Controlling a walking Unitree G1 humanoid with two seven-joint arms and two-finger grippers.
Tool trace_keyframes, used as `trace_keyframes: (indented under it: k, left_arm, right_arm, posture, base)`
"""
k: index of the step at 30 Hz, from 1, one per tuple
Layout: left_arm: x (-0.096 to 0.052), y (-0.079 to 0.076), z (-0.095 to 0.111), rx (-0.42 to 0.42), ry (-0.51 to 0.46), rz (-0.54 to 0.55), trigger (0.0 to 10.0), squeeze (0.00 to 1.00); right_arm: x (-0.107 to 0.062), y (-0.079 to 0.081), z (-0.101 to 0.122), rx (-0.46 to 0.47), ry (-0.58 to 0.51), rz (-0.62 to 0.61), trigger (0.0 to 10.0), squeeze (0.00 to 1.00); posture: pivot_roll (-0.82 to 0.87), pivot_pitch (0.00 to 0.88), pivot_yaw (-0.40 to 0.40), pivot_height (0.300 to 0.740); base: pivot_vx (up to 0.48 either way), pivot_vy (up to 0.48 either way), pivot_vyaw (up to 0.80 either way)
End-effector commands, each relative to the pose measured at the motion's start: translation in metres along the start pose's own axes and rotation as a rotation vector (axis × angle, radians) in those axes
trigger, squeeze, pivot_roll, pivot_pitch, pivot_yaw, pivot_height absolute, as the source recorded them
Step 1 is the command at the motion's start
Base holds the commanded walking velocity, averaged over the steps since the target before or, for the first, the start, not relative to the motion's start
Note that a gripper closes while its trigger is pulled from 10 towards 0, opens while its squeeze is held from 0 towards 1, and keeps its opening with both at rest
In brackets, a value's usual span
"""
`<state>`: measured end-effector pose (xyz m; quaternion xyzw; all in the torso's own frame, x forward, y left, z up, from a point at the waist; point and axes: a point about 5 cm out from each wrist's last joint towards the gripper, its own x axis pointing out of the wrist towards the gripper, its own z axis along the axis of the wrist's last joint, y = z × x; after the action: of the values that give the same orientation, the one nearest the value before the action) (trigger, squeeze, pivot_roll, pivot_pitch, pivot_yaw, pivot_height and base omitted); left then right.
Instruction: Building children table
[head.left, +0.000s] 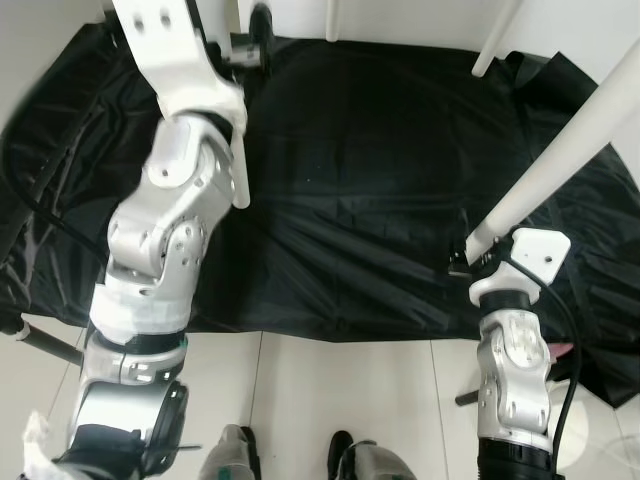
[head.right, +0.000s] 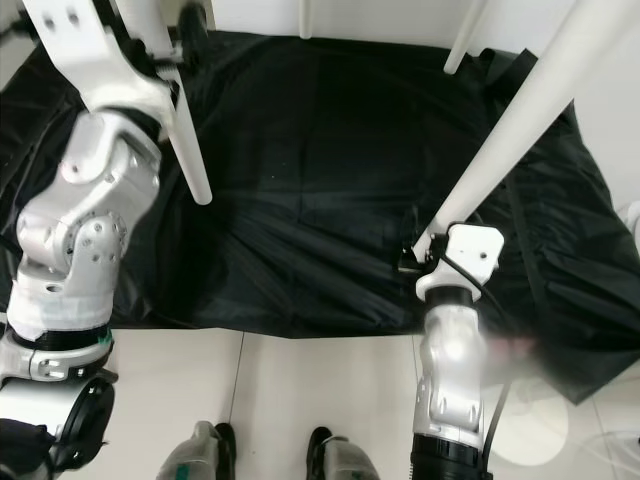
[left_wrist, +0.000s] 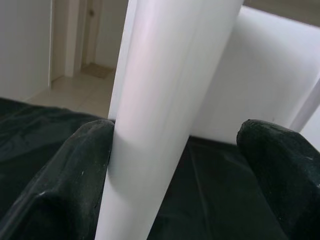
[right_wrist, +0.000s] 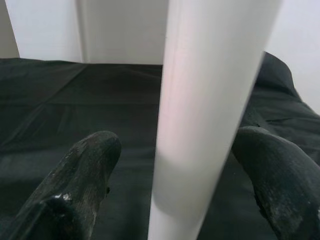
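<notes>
A white table leg (head.left: 238, 172) slants across the black cloth (head.left: 360, 200) on the left. My left gripper (head.left: 243, 55) is open around that leg (left_wrist: 165, 115); one finger (left_wrist: 75, 170) touches it and the other finger (left_wrist: 280, 165) stands apart. On the right a longer white leg (head.left: 560, 150) rises toward the upper right. My right gripper (head.left: 466, 257) sits at its lower end, open, and the leg (right_wrist: 200, 115) passes between both fingers (right_wrist: 85, 175) with a gap on one side only.
Two more white legs (head.left: 497, 40) (head.left: 332, 20) stand at the far edge of the cloth. Pale tiled floor (head.left: 330, 400) lies in front, with my feet (head.left: 345, 455) at the bottom edge. A cable (head.left: 30, 200) runs along the left side.
</notes>
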<state>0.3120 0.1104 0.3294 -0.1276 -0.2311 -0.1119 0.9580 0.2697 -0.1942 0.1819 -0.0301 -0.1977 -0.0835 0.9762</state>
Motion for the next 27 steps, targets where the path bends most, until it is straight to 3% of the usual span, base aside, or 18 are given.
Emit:
trace_keyframes:
  k: [1, 8, 20, 24, 27]
  left_arm:
    - [-0.015, -0.029, -0.002, -0.019, 0.023, -0.523, 10.0, 0.0]
    - [-0.037, -0.023, -0.023, -0.028, 0.144, -0.583, 10.0, 0.0]
    - [-0.061, -0.017, -0.04, -0.029, 0.202, -0.613, 10.0, 0.0]
    - [-0.08, -0.01, -0.056, -0.018, 0.257, -0.604, 10.0, 0.0]
    - [-0.085, -0.008, -0.06, -0.015, 0.267, -0.601, 10.0, 0.0]
  right_arm:
    - [-0.008, -0.001, -0.006, 0.016, 0.008, -0.008, 10.0, 0.0]
    - [-0.024, -0.002, -0.009, 0.027, 0.011, -0.024, 10.0, 0.0]
    - [-0.04, -0.004, -0.01, 0.02, 0.006, -0.037, 10.0, 0.0]
    - [-0.051, -0.003, -0.01, 0.011, 0.004, -0.031, 10.0, 0.0]
    - [-0.054, -0.003, -0.011, 0.011, 0.009, -0.028, 10.0, 0.0]
  posture:
    - [0.0, 0.197, -0.026, 0.74]
    - [0.0, 0.2, -0.021, 0.74]
    - [-0.01, 0.201, -0.018, 0.74]
    - [-0.01, 0.2, -0.018, 0.74]
    - [-0.01, 0.198, -0.018, 0.74]
  base:
    - [0.0, 0.0, 0.0]
    - [0.0, 0.0, 0.0]
    - [0.0, 0.0, 0.0]
    - [0.0, 0.0, 0.0]
    - [0.0, 0.0, 0.0]
